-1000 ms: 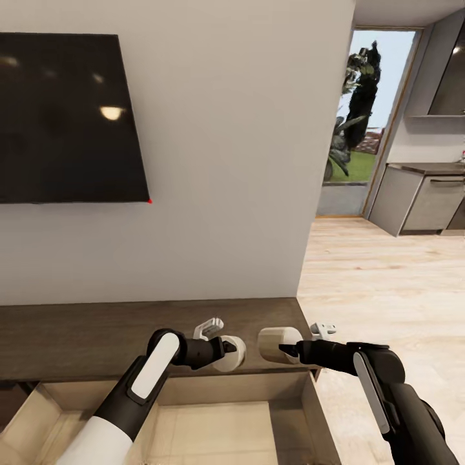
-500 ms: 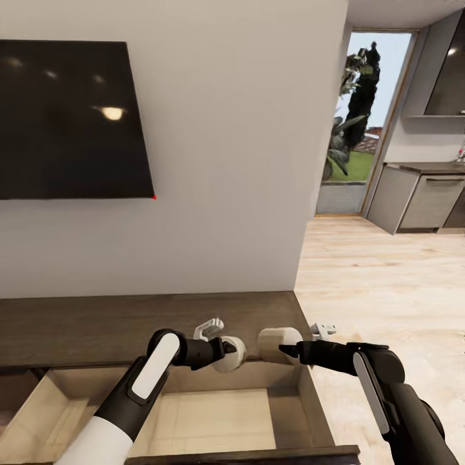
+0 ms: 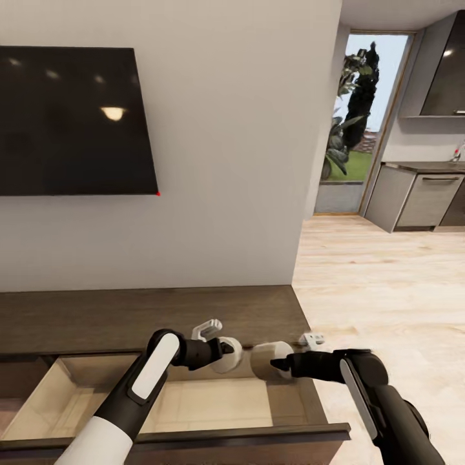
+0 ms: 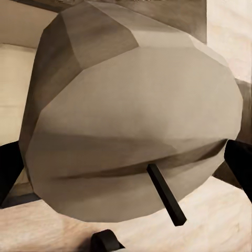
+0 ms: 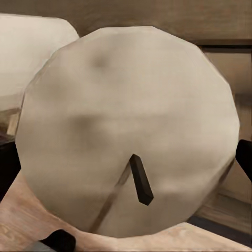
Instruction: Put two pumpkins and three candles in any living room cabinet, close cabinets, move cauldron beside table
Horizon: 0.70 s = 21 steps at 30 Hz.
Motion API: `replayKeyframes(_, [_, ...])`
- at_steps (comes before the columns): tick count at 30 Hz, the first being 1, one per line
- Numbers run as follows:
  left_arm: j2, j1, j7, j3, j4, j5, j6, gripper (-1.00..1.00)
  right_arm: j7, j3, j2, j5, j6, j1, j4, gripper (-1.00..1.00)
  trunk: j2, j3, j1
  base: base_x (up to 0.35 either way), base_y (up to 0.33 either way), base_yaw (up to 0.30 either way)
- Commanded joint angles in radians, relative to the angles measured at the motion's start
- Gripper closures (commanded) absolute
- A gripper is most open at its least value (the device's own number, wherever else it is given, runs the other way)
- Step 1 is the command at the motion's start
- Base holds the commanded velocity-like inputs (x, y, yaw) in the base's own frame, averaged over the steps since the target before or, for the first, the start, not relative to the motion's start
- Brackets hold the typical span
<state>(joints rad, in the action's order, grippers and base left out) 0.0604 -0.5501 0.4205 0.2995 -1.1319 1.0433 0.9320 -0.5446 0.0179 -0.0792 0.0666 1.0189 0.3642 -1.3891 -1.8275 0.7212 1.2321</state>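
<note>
The dark-brown cabinet [image 3: 116,316] runs along the wall under me, its right drawer [image 3: 194,407] pulled open with a pale beige inside. My left gripper [image 3: 224,352] is shut on a short white candle [image 3: 230,355] over the drawer's back edge. In the left wrist view that candle [image 4: 131,115] looms large with its dark wick toward the camera. My right gripper [image 3: 279,364] is shut on a second candle [image 3: 268,359], just right of the first and above the drawer's back right corner. This candle's round face [image 5: 126,131] and wick show in the right wrist view.
A black TV [image 3: 71,119] hangs on the white wall above the cabinet. The wall ends at a corner on the right, where light wooden floor [image 3: 387,290] leads to grey kitchen units [image 3: 420,200] and a glass door with plants outside.
The camera has shifted, bringing the drawer's front edge into view. My right gripper with its candle has sunk a little and moved closer to the left one.
</note>
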Motion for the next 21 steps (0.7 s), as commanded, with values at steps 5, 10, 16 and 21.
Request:
replayKeyframes(5, [0.002, -0.001, 0.188, -0.007, 0.002, 0.016, -0.007, 1.00, 0.010, 0.030, -0.001, 0.008, 0.004, 0.001, 0.054, 1.00, -0.001, 0.001, 0.000, -0.003, 0.000, 0.000])
replayKeyframes(10, [-0.001, -0.002, 0.236, -0.018, 0.045, 0.013, -0.021, 1.00, 0.012, 0.032, -0.001, 0.007, 0.002, 0.001, 0.065, 1.00, -0.001, 0.001, 0.000, 0.000, 0.000, 0.000])
replayKeyframes(16, [-0.001, -0.002, 0.242, -0.035, 0.100, -0.038, -0.059, 1.00, 0.139, 0.034, 0.002, 0.007, 0.002, 0.001, 0.090, 1.00, -0.001, 0.001, 0.000, 0.000, 0.000, 0.000])
replayKeyframes(21, [0.003, -0.005, 0.239, -0.031, 0.187, -0.076, -0.146, 1.00, 0.187, 0.066, 0.015, 0.004, -0.002, 0.001, 0.109, 1.00, -0.001, 0.001, 0.000, 0.000, 0.000, 0.000])
